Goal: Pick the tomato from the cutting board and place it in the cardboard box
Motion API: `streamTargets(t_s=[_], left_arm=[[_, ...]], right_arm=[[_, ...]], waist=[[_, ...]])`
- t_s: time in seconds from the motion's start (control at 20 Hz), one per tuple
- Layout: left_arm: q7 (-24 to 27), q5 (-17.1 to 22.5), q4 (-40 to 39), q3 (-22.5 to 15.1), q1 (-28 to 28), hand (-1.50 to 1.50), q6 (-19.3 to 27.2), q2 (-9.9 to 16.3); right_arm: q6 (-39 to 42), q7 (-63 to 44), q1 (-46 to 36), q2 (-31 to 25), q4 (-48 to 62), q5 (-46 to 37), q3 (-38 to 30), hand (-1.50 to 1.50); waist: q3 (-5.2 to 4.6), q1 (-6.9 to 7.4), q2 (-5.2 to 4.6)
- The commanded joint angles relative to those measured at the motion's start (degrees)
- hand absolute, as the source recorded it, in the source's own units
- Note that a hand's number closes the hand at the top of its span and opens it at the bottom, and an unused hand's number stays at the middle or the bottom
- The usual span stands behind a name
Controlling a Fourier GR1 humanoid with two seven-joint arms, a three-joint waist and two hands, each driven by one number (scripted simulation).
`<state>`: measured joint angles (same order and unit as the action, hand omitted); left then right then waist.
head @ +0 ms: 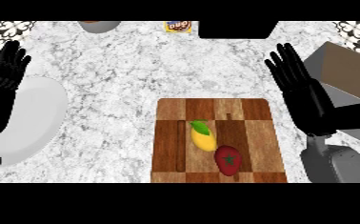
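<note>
Here, right hand point(304, 92) open, fingers straight up, beside cutting board point(172, 137); tomato point(228, 160) untouched; left hand point(10, 77) open at left edge.

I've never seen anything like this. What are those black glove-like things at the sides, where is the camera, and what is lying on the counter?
The view looks down from the robot's head onto a marble counter. The black shapes are its hands: the right hand at the picture's right, the left hand at the left edge. Both are open and hold nothing. On the wooden cutting board lie a red tomato and a yellow lemon. The cardboard box sits at the right, a white plate at the left.
</note>
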<state>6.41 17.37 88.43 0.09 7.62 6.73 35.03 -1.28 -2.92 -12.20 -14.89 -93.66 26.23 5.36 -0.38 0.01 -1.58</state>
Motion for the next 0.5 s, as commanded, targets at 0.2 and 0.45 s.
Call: streamTargets(t_s=[0.2,0.45], left_arm=[[0.3,-6.14,0.99,-7.9,4.09,0.0,-2.96,-0.91],[1.52,-9.94,0.61,-15.27,3.05,0.0,-3.41,-6.04]], right_arm=[[15.59,-0.04,-11.91,-12.79,-8.37,4.24,-4.57,-1.5],[26.52,13.61,-8.7,-21.82,-1.71,-9.54,-3.42,-1.5]], waist=[[0.45,-1.22,1.75],[0.52,-0.21,1.08]])
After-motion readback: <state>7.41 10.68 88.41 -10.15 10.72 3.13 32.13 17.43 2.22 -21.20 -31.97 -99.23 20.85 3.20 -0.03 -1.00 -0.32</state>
